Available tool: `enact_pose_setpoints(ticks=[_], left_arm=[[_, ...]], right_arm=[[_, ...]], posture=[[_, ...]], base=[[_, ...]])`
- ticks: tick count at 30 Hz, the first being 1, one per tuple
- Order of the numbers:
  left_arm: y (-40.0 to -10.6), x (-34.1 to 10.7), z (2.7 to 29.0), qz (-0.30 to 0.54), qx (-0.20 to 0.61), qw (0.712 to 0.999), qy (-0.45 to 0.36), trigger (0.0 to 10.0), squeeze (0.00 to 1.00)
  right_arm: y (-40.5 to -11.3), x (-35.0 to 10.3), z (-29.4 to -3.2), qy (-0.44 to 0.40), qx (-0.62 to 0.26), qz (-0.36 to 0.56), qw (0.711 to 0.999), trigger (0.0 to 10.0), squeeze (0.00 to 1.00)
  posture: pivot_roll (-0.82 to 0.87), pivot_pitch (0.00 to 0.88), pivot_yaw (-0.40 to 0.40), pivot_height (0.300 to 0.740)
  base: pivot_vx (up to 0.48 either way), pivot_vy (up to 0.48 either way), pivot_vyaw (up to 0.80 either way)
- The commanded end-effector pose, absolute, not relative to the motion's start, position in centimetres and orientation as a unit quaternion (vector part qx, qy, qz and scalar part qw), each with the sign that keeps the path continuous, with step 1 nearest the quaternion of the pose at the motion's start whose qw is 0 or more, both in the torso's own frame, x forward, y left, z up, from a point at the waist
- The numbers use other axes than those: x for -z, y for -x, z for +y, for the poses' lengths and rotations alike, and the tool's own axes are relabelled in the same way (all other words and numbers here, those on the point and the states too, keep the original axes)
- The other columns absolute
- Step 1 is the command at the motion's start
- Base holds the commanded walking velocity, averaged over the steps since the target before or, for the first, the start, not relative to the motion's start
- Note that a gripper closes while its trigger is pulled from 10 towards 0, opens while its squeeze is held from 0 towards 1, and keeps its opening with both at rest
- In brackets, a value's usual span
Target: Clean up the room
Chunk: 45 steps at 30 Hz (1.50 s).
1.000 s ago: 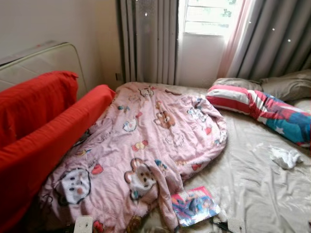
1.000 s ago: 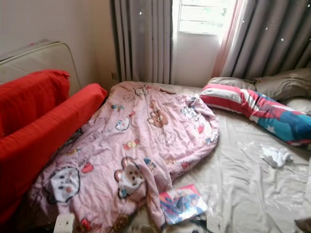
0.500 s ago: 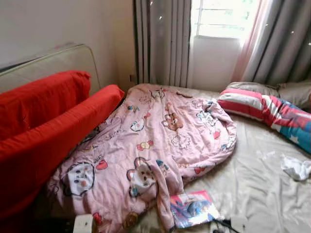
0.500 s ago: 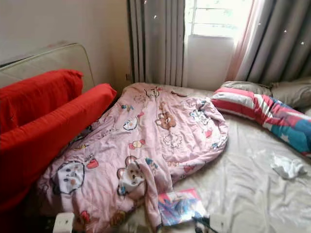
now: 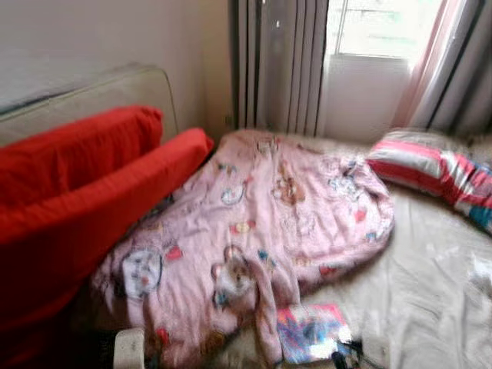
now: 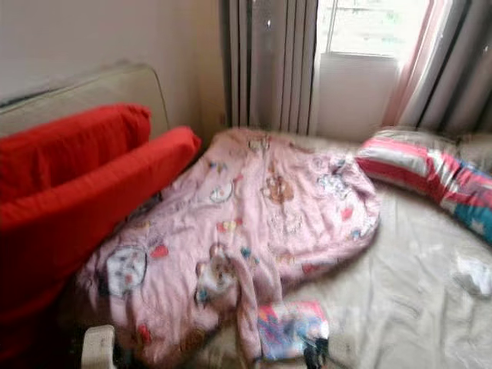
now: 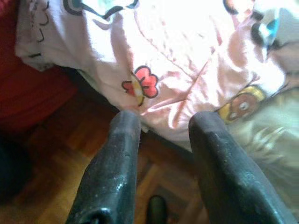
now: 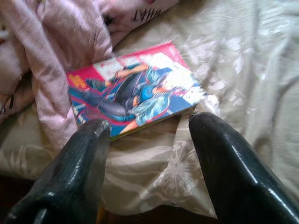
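Bedroom's a mess: pink blanket [image 5: 261, 223] rumpled across the bed [image 5: 430, 292]. Right gripper [image 8: 149, 154] hovers with its fingers released, the book [image 8: 133, 93] lying just beyond the tips. Looks light, stiff and glossy — pinch its near edge. Left gripper [image 7: 161, 140], also spread, is by the blanket's hem.
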<state>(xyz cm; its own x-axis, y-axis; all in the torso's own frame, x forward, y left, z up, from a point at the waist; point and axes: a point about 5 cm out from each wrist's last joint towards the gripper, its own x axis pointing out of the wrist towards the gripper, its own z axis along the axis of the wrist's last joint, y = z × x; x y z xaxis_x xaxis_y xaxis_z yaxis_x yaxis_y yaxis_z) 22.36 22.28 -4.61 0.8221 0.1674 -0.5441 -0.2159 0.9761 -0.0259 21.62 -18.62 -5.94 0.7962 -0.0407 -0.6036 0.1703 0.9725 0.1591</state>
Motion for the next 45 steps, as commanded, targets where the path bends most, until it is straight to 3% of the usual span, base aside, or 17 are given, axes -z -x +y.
enact_pose_setpoints(ticks=[1,8,10,11,12,13,14,30,35,40,45], left_arm=[[-22.2,4.4,22.7,0.267,-0.109,0.956,0.050,10.0,0.00],[-21.9,4.3,22.7,0.235,-0.113,0.963,0.062,10.0,0.00],[-24.3,2.4,22.6,0.188,-0.099,0.976,0.046,10.0,0.00],[-28.3,-1.4,22.4,0.114,-0.084,0.989,0.029,10.0,0.00],[-28.3,-1.4,22.4,0.114,-0.084,0.989,0.029,10.0,0.00],[-29.6,-2.9,22.5,0.087,-0.081,0.993,0.026,10.0,0.00],[-29.6,-3.0,22.8,0.082,-0.083,0.993,0.025,10.0,0.00],[-27.5,-3.8,24.3,0.010,-0.086,0.996,-0.022,10.0,0.00],[-25.2,-4.4,24.2,-0.033,-0.075,0.995,-0.048,10.0,0.00],[-24.5,-4.5,24.1,-0.031,-0.062,0.996,-0.053,10.0,0.00],[-24.7,-4.4,24.0,-0.007,-0.040,0.998,-0.052,10.0,0.00]], right_arm=[[-21.8,5.7,-18.7,-0.106,0.058,0.296,0.948,10.0,0.00],[-21.6,5.4,-18.9,-0.111,0.059,0.263,0.957,10.0,0.00],[-21.5,5.4,-18.9,-0.111,0.058,0.259,0.958,10.0,0.00],[-26.3,1.8,-19.4,-0.098,0.048,0.186,0.977,10.0,0.00],[-26.3,1.8,-19.4,-0.098,0.048,0.186,0.977,10.0,0.00],[-29.3,-1.0,-19.5,-0.090,0.042,0.134,0.986,10.0,0.00],[-29.6,-1.4,-19.5,-0.089,0.041,0.126,0.987,10.0,0.00],[-28.1,-2.0,-21.2,-0.050,0.042,0.058,0.996,10.0,0.00],[-25.3,-1.8,-21.1,-0.018,0.037,0.017,0.999,10.0,0.00],[-23.4,-1.6,-21.7,-0.015,0.062,0.010,0.998,10.0,0.00],[-23.6,-1.8,-20.3,-0.030,0.046,0.010,0.998,10.0,0.00]], posture=[[0.02,0.000,-0.040,0.740],[0.01,0.021,-0.045,0.740],[0.01,0.033,-0.045,0.740],[0.01,0.034,-0.045,0.740],[0.01,0.034,-0.045,0.740],[0.00,0.030,-0.044,0.740],[-0.01,0.018,-0.045,0.740],[-0.01,0.000,-0.067,0.740],[-0.01,0.000,-0.081,0.740],[-0.04,0.000,-0.061,0.740],[-0.07,0.000,-0.014,0.740]], base=[[0.000,0.000,0.00],[0.000,0.000,0.00],[0.000,0.000,0.00],[0.000,0.000,0.00],[0.000,0.000,0.00],[0.000,0.000,0.00],[0.000,0.000,0.00],[0.000,0.000,0.00],[0.000,0.000,0.00],[0.000,0.000,0.00],[0.000,0.000,0.00]])
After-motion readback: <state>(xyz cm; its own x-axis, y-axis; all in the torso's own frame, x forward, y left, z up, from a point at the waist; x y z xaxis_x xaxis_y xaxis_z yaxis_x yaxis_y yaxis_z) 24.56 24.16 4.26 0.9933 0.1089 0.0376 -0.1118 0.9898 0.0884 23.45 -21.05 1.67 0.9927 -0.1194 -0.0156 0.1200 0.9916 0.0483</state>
